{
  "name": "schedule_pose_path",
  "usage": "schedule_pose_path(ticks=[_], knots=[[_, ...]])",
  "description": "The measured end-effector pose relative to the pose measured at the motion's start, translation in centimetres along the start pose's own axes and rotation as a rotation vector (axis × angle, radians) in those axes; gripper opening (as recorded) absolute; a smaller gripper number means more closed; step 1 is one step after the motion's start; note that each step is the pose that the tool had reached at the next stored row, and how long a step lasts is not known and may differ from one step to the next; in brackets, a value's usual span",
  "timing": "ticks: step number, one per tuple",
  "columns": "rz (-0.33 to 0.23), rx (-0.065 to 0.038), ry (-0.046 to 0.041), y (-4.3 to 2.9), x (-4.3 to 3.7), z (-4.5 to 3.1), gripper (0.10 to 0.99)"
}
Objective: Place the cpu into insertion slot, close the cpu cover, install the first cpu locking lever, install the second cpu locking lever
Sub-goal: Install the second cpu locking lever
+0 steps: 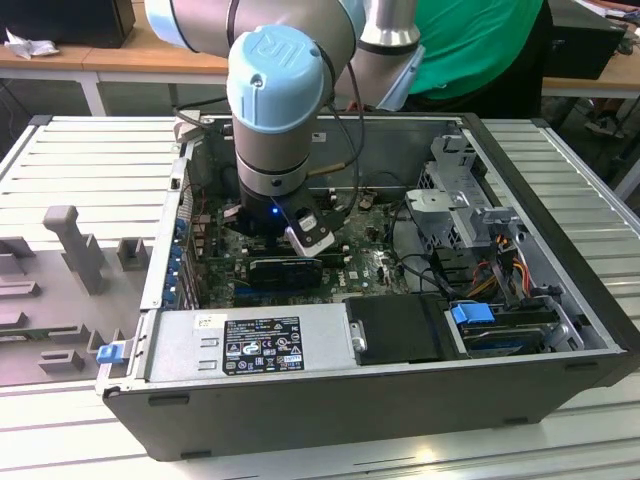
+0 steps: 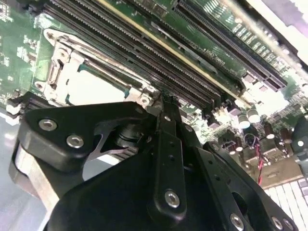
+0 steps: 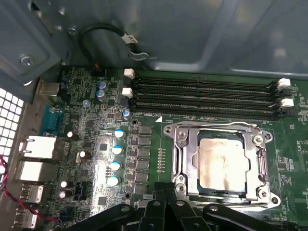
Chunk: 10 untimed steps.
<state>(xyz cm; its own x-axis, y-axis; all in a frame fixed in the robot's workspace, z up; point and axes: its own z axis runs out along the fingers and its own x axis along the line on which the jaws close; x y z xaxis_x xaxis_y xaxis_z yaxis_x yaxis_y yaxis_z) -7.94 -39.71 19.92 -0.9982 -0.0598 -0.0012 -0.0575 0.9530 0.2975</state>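
Gripper at the socket edge, cpu already seated under its cover

We see the gripper (image 3: 166, 195) with its jaws pressed together on nothing, tips at the near edge of the insertion slot (image 3: 180, 144). The cpu (image 3: 220, 161) lies just beyond the tips, flat in the slot, with the cpu cover (image 3: 190, 159) down around it. The first wrist view shows the whole socket; the exterior view shows the computer case (image 1: 560, 360) instead.

The silver cpu (image 3: 221, 163) lies flat in the insertion slot (image 3: 185, 166), cpu cover (image 3: 262, 166) closed over it.
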Motion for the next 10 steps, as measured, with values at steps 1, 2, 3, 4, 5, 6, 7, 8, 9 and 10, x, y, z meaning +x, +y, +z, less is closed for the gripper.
schedule_pose_path(ticks=[1,2,3,4,5,6,7,8,9,10], knots=[[0.000,0.000,0.0000,0.28,0.00,-0.85,0.106],[0.000,0.001,0.0002,0.41,0.01,-1.22,0.106],[0.000,0.002,0.0001,0.50,0.01,-1.41,0.106],[0.000,0.002,0.0002,0.64,0.00,-1.84,0.106],[0.000,0.002,0.0002,0.72,0.00,-2.10,0.106],[0.000,0.003,0.0003,0.82,0.00,-2.42,0.106],[0.000,0.004,0.0003,1.03,-0.01,-3.04,0.106],[0.000,0.004,0.0003,1.09,0.00,-3.25,0.106],[0.000,0.004,0.0002,1.15,0.00,-3.42,0.106],[0.000,0.004,0.0002,1.20,0.00,-3.59,0.106]])
